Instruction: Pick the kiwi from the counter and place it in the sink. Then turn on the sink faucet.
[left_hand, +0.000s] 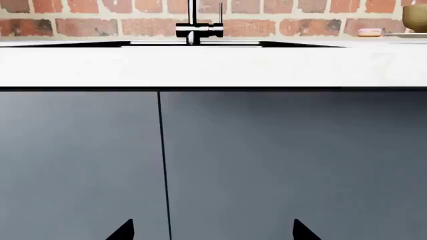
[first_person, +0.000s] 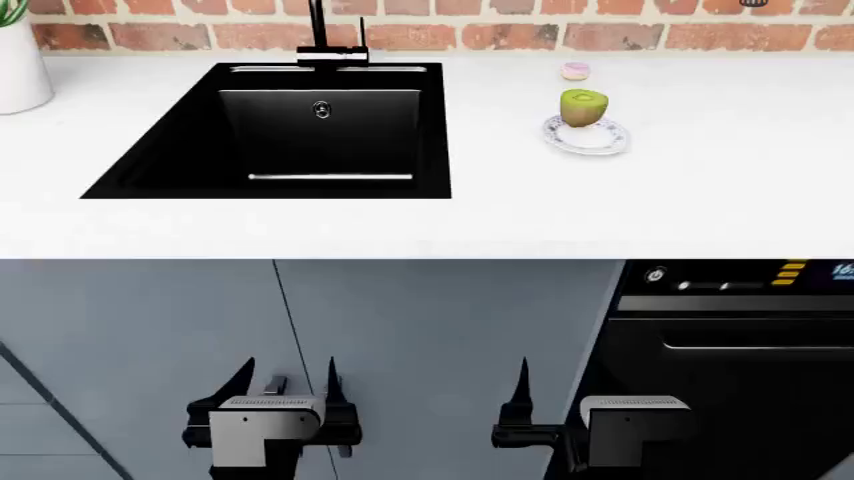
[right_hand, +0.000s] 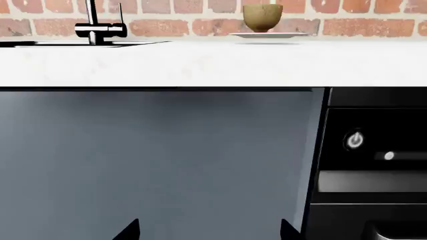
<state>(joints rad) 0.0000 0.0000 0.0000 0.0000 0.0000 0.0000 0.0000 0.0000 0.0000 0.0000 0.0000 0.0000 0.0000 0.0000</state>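
Presently the kiwi (first_person: 583, 107) sits upright on a small patterned saucer (first_person: 587, 139) on the white tabletop (first_person: 534, 210), to the right of the sink (first_person: 160, 165) and well apart from it. A pink-frosted donut (first_person: 575, 70) lies just behind the saucer, near the brick wall. The sink basin holds nothing but its drain grate, and the sink faucet (first_person: 320, 45) stands at its back rim (no water visible).

The left gripper (first_person: 287, 385) and right gripper (first_person: 521, 395) both hang low before the cabinet doors, below the tabletop edge, fingers released and holding nothing.

Assessment: no step is complete. Picking, placing and turning on the faucet all remain.

Markings: the appliance at right shows a power symbol (right_hand: 355, 140); its small orange and blue display marks are too fine to read.
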